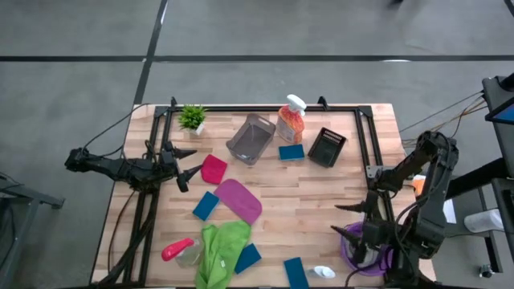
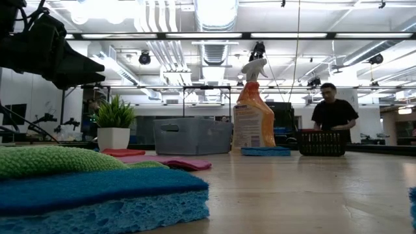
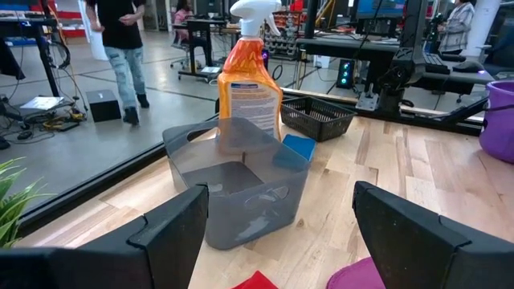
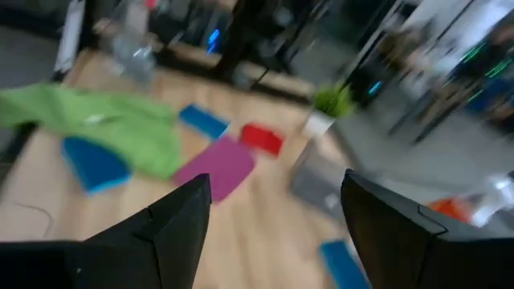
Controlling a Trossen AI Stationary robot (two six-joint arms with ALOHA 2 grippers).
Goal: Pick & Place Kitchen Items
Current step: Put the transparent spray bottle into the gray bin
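While the left gripper (image 1: 191,163) hangs at the table's left edge with its two dark fingers (image 3: 173,233) spread wide and empty, the kitchen items lie scattered across the pale wooden table (image 1: 321,209). Nearest that gripper is a small red cloth (image 1: 213,169), with a blue rectangular sponge (image 1: 206,205) and a magenta cloth (image 1: 239,199) just beyond it. Toward the front edge a crumpled green cloth (image 1: 221,249) lies beside a small red-topped clear bottle (image 1: 180,250). Farther back stand a grey plastic bin (image 1: 250,138), an orange spray bottle with a white trigger (image 1: 291,119) and a black mesh basket (image 1: 327,147). Over the right front corner the right gripper (image 1: 352,219) hovers, fingers (image 4: 173,221) apart, holding nothing, above a purple bowl (image 1: 365,253).
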